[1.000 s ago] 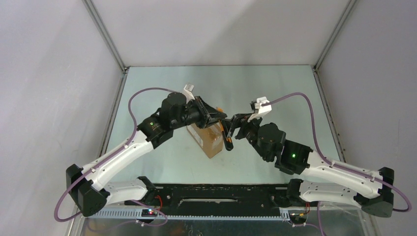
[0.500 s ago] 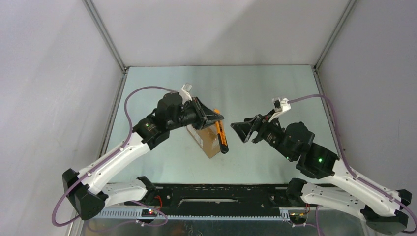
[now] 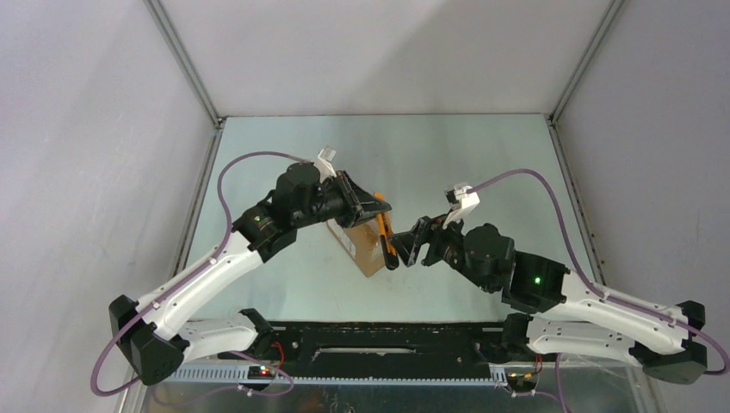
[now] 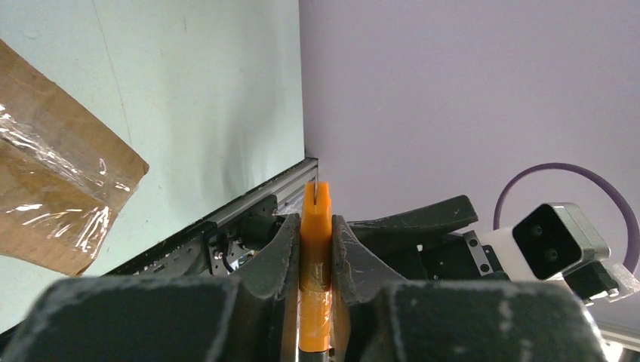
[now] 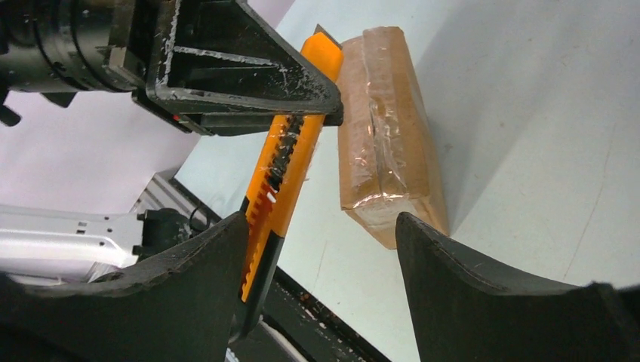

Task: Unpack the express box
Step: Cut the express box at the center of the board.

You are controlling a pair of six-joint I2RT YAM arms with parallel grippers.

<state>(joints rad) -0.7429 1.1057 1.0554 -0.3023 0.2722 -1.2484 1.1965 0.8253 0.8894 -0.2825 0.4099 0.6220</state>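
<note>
The express box (image 3: 365,246) is a small brown taped cardboard parcel lying on the table between the arms; it also shows in the left wrist view (image 4: 53,196) and the right wrist view (image 5: 389,132). My left gripper (image 3: 376,212) is shut on the orange-and-black utility knife (image 3: 386,237), held in the air above the box's right edge. The knife's orange body is clamped between the left fingers (image 4: 275,256). My right gripper (image 3: 411,248) is open, its jaws wide, right beside the knife's lower black end (image 5: 264,249), which lies against its left finger (image 5: 189,294).
The pale green table (image 3: 465,163) has grey walls behind and at both sides. A black rail (image 3: 379,340) with the arm bases runs along the near edge. The right arm's camera (image 4: 555,241) shows in the left wrist view.
My right gripper drew back to the right, then came in again to the knife's lower end, jaws open. The left gripper has held the knife over the box, barely moving.
</note>
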